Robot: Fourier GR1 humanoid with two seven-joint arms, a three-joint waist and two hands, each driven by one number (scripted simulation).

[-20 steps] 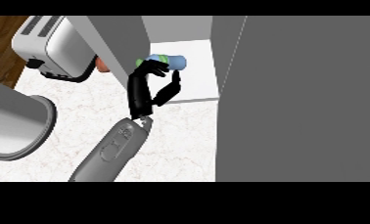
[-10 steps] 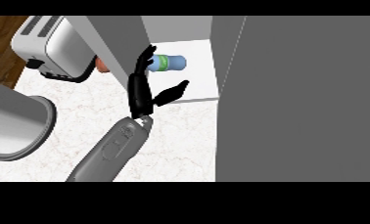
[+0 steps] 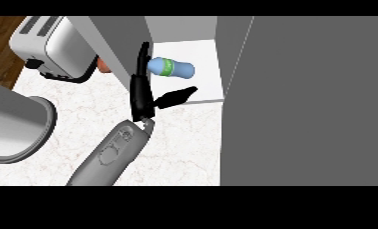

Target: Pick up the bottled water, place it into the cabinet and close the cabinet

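Observation:
The bottled water [image 3: 171,67], pale blue with a green band, lies on its side on the white floor of the cabinet [image 3: 201,52]. My left hand [image 3: 139,95] stands just left of it with straight fingers pointing up along the cabinet's left wall [image 3: 118,35] and the thumb spread to the right below the bottle. The hand is open; whether its fingers still touch the bottle is unclear. The cabinet's big grey door [image 3: 310,103] stands open at the right. My right hand does not show.
A silver toaster [image 3: 50,47] sits at the upper left, with a small orange thing [image 3: 104,66] beside it. A large grey round vessel [image 3: 18,128] fills the left edge. Marbled counter [image 3: 181,145] lies below the cabinet.
My left hand was curled round the bottle; its fingers have straightened and let go. The bottle now lies on the cabinet floor to the right of the fingers.

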